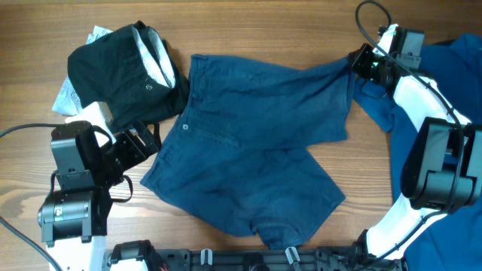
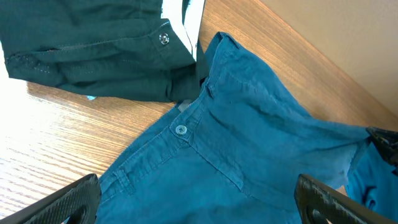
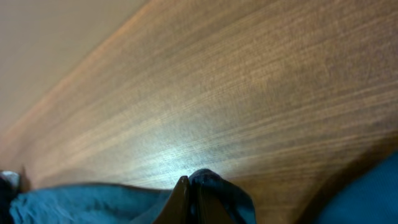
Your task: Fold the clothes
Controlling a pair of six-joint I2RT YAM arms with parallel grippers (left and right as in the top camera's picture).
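The dark teal-blue shorts (image 1: 256,143) lie spread across the middle of the table, waistband and pale button (image 1: 186,127) to the left, legs to the right and front. My right gripper (image 1: 360,62) is shut on the far right corner of the shorts and holds that corner pinched between its fingers (image 3: 194,190). My left gripper (image 1: 139,144) is open and empty at the shorts' left edge; in the left wrist view its fingers straddle the fabric (image 2: 205,155) below the button (image 2: 180,129).
A black garment with pale lining (image 1: 124,71) lies at the back left, touching the waistband, with light blue cloth under it. A brighter blue shirt (image 1: 459,83) lies under my right arm at the right edge.
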